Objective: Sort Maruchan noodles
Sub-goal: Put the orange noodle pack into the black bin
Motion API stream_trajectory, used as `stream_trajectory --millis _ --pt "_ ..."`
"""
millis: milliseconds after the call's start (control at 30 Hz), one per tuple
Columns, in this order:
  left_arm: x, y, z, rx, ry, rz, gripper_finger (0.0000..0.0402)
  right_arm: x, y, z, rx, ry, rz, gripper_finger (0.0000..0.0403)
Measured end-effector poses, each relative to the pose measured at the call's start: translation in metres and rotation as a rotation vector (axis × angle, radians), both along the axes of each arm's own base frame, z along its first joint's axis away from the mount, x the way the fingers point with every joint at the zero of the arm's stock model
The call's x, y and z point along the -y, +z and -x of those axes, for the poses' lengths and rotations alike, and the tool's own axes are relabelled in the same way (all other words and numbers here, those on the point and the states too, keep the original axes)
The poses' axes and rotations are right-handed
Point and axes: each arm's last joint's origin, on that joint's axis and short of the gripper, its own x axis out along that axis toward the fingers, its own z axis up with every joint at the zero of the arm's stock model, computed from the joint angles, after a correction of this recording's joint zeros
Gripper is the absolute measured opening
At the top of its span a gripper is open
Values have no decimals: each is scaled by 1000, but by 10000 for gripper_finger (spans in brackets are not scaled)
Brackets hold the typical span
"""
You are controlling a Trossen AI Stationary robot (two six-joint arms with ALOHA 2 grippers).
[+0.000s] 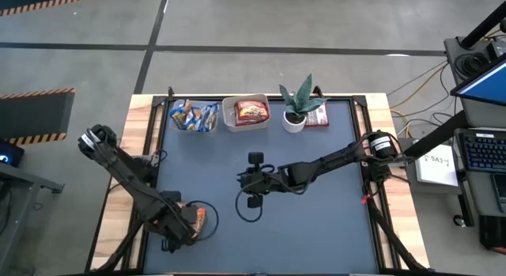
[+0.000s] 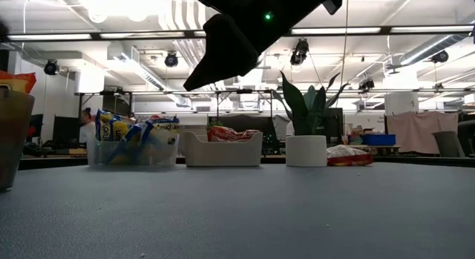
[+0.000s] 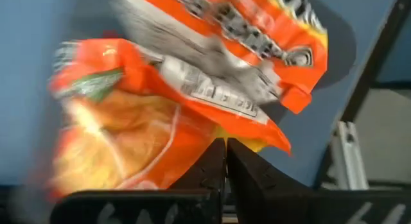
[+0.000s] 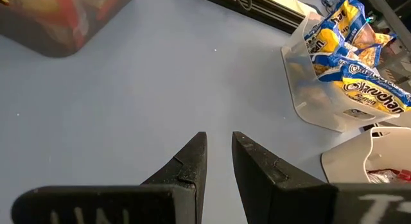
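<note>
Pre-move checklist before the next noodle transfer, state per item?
1. Left gripper fingers shut at the orange packets: ok; held or only touching, cannot tell.
2. Right gripper holds nothing, fingers slightly apart above bare mat: ok.
3. Blue-yellow packets in the left tub: ok.
4. Red packets in the middle tub: ok.
5. One red packet lies loose beside the plant pot: not ok.
</note>
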Motion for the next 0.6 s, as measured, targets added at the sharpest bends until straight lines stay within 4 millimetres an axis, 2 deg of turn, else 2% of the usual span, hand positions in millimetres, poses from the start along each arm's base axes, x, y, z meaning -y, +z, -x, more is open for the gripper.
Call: stream_trajectory --millis 100,200,400,500,600 --pt "3 -16 0 -22 -2 92 0 0 -1 0 -1 0 0 63" --pt "7 -19 -3 5 -18 151 0 0 -1 0 0 -3 -5 63" --pt "5 0 -1 -37 -31 103 0 0 0 0 9 -3 -7 63" --pt "1 13 4 -58 -32 12 0 0 0 0 14 -2 -6 63" --pt "-5 16 9 -67 -26 -96 0 0 0 0 14 -1 -5 63"
